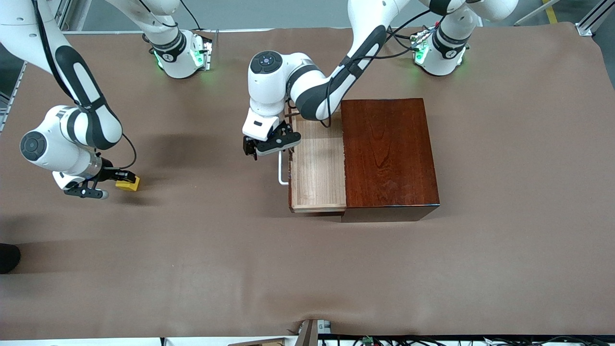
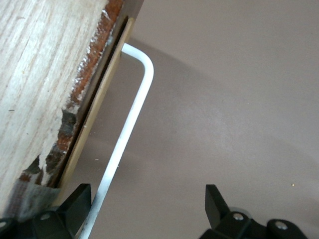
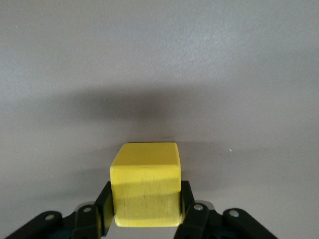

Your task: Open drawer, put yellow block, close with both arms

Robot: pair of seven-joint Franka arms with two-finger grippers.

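The yellow block (image 1: 129,183) (image 3: 145,181) is low at the tablecloth toward the right arm's end of the table. My right gripper (image 1: 123,179) (image 3: 145,201) is shut on it, one finger pressed on each side. The drawer (image 1: 317,166) (image 2: 45,74) stands pulled out of the dark reddish-brown box (image 1: 389,154), its light wood interior bare. My left gripper (image 1: 270,144) (image 2: 147,196) hovers open at the drawer's front. The white handle (image 1: 282,174) (image 2: 132,109) runs between the fingers, close to one fingertip (image 2: 79,196), with no grip on it.
A brown cloth (image 1: 307,269) covers the table. The box sits toward the left arm's end. A dark object (image 1: 8,257) pokes in at the table's edge near the right arm's end.
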